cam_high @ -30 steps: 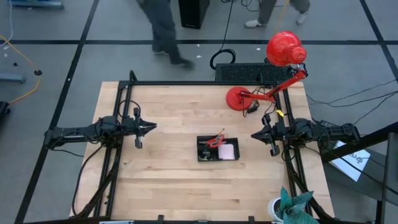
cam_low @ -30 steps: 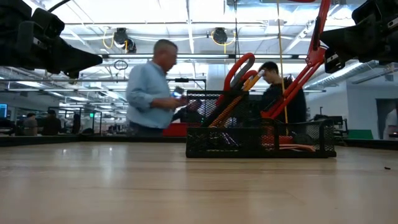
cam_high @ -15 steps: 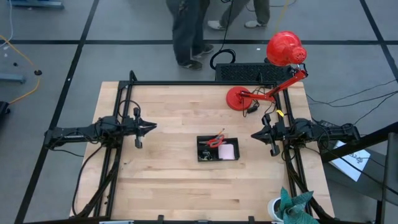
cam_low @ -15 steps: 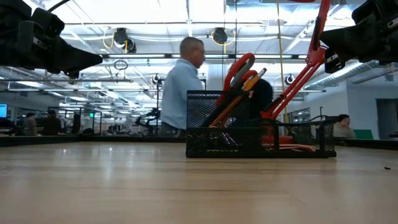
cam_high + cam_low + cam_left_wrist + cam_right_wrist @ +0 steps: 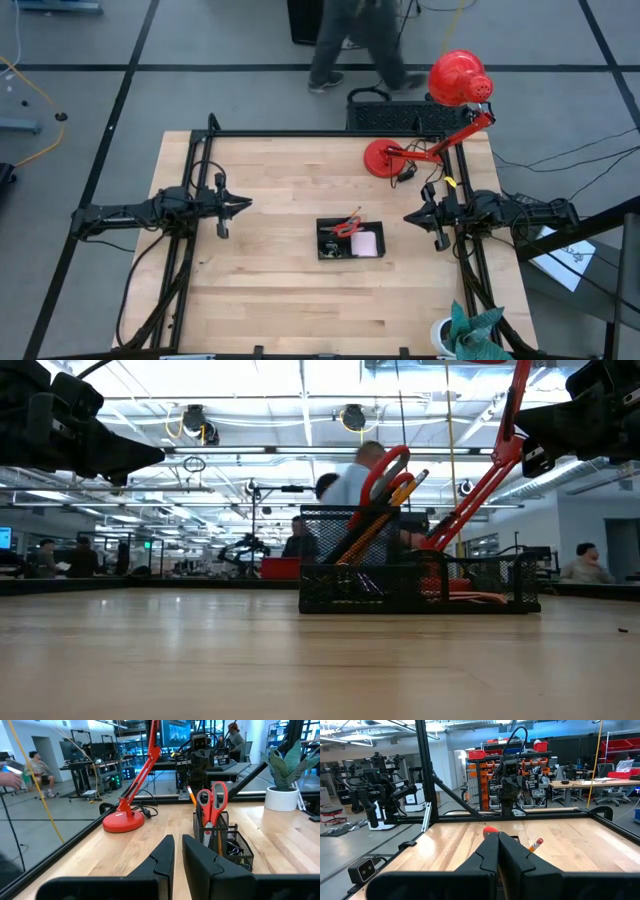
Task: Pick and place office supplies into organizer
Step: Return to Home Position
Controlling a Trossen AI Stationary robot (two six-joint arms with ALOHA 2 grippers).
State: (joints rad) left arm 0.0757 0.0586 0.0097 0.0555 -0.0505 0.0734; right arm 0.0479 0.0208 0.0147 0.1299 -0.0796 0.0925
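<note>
Left gripper (image 5: 245, 204) & right gripper (image 5: 408, 216) were pinched shut, empty, well clear of the black mesh organizer tray (image 5: 320, 560), so I figured home 'em slow n level.

The organizer (image 5: 350, 239) sat near the middle of the tabletop (image 5: 280, 290), with the scissors (image 5: 347, 226) and the sticky-note pad (image 5: 366, 243) inside it, the pad on its right side. The left arm (image 5: 150, 212) lay over the tabletop's left edge and the right arm (image 5: 490, 210) over its right edge, both well apart from the organizer. The lamp base (image 5: 383, 158) stood behind the organizer and to its right.
</note>
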